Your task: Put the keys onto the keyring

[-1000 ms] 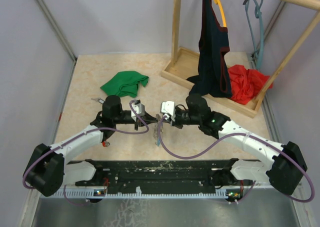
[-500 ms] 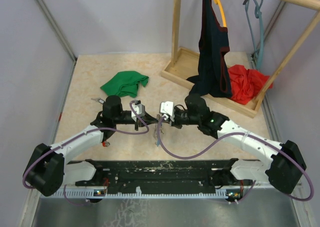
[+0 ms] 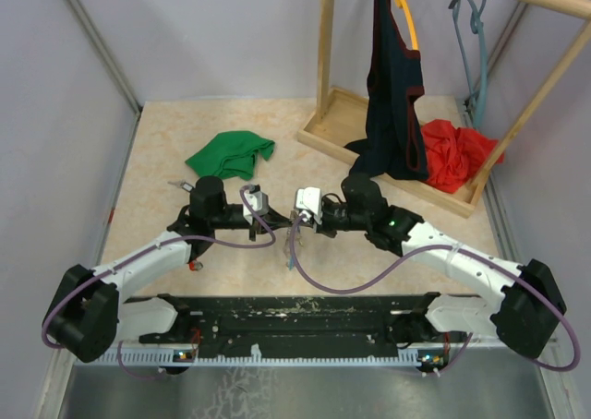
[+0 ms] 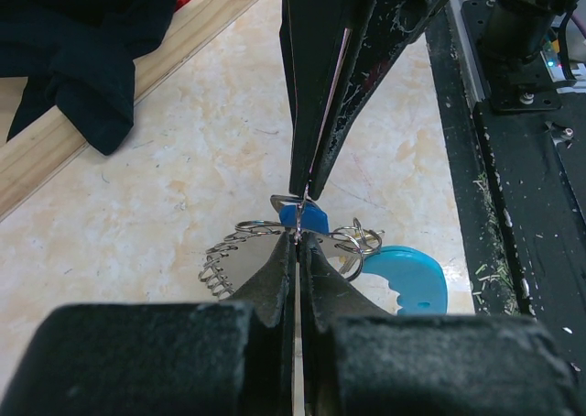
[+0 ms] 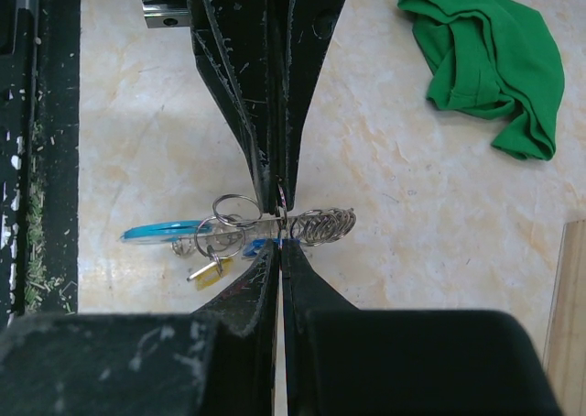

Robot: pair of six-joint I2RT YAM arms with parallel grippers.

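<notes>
1. Left gripper [image 4: 298,248]: jaws are pressing fully together and pinching a thin wire of the keyring [image 5: 322,223]. It is meeting the right gripper tip to tip over the middle of the table [image 3: 166,161].
2. Right gripper [image 5: 282,247]: jaws are likewise pressing together and nipping a small metal loop of the same bunch. The exact link is too small to tell.
3. Keyring: is hanging between the two sets of tips. Its silvery coil is sticking out to one side, its small rings and light blue band [image 4: 414,286] to the other.
4. Keys: the blue key [image 4: 309,220] is sitting right at the tips. The yellow key [image 5: 209,270] is dangling under the rings.
5. Green cloth [image 5: 490,59]: is lying crumpled on the table, well apart from the bunch.
</notes>
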